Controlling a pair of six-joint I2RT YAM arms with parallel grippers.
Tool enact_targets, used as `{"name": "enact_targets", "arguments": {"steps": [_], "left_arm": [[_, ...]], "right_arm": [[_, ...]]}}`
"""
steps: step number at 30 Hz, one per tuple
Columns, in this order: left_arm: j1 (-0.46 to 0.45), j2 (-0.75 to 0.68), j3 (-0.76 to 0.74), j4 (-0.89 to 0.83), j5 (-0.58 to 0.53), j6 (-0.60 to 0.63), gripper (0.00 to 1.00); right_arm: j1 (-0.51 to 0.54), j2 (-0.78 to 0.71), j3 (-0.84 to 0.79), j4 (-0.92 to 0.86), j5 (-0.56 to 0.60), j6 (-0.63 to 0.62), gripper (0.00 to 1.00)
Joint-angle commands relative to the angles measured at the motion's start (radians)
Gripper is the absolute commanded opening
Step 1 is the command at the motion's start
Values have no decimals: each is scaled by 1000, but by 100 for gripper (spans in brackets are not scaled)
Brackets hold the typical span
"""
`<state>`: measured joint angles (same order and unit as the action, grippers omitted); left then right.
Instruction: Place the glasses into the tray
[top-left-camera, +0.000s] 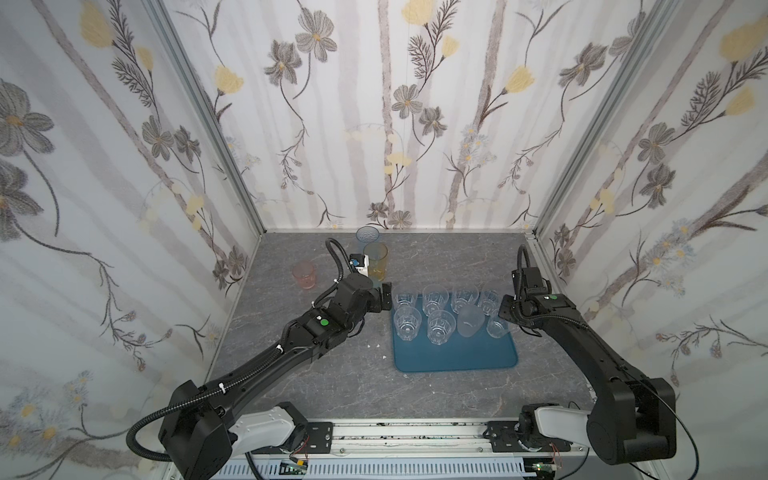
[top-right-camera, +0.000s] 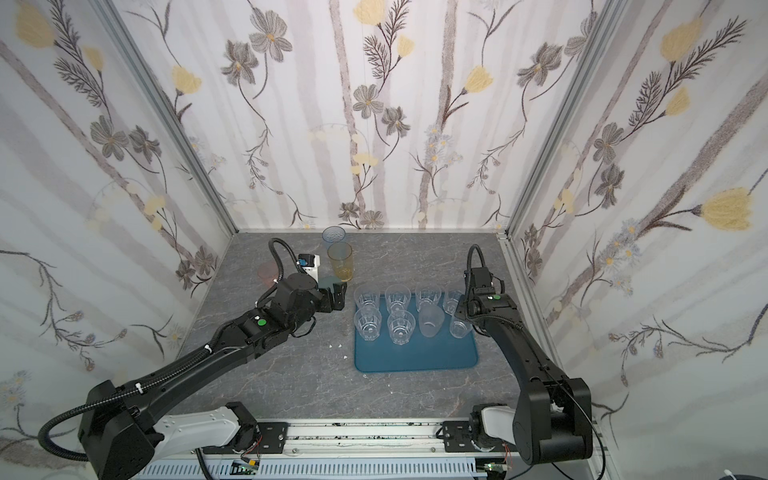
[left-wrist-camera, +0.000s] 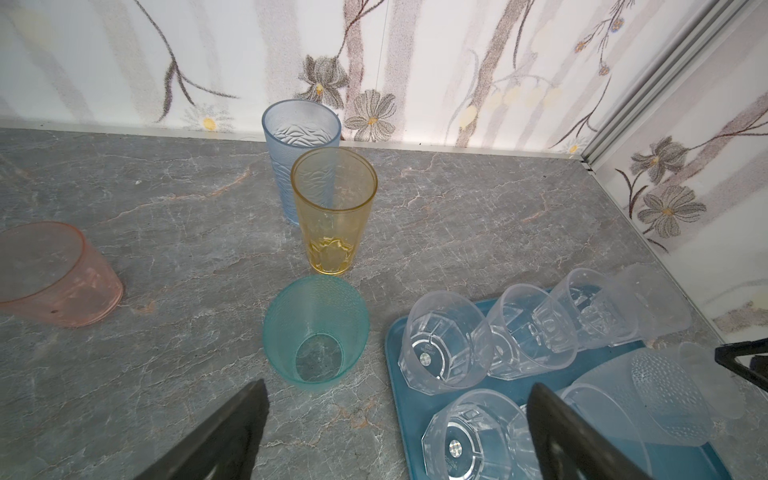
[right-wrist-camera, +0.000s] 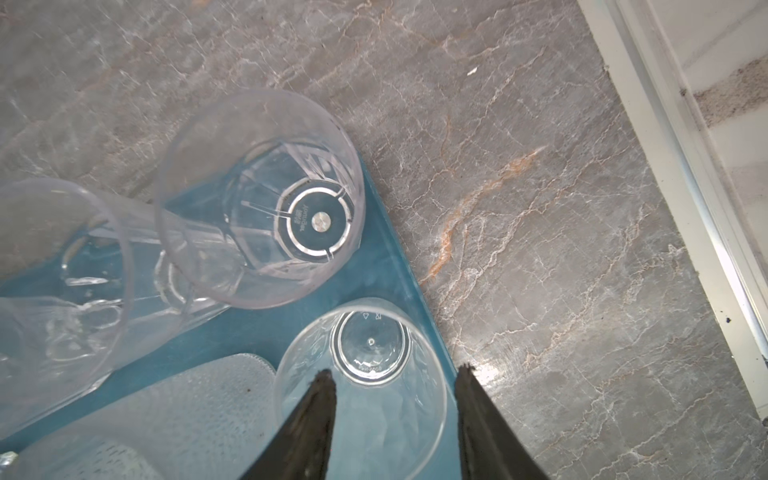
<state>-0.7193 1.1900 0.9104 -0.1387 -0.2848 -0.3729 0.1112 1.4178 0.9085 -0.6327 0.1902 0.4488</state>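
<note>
Teal glass (left-wrist-camera: 316, 332) shows whole only in left wrist view.

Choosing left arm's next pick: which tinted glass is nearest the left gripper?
The teal glass, directly ahead of the open left gripper; the amber glass and blue glass stand beyond it, the pink glass farther aside.

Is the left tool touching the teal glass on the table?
Apart. The left wrist view shows bare table between the open left tool's nearer fingertip and the teal glass.
</note>
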Motion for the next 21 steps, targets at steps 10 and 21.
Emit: {"name": "enact_targets", "arguments": {"steps": [10, 21], "left_arm": [[130, -81, -13, 28, 152, -27, 100], [225, -188, -108, 12, 171, -46, 92]], "right_arm": [[215, -84, 173, 6, -88, 100, 65], [556, 64, 242, 186, -112, 272, 72]]}}
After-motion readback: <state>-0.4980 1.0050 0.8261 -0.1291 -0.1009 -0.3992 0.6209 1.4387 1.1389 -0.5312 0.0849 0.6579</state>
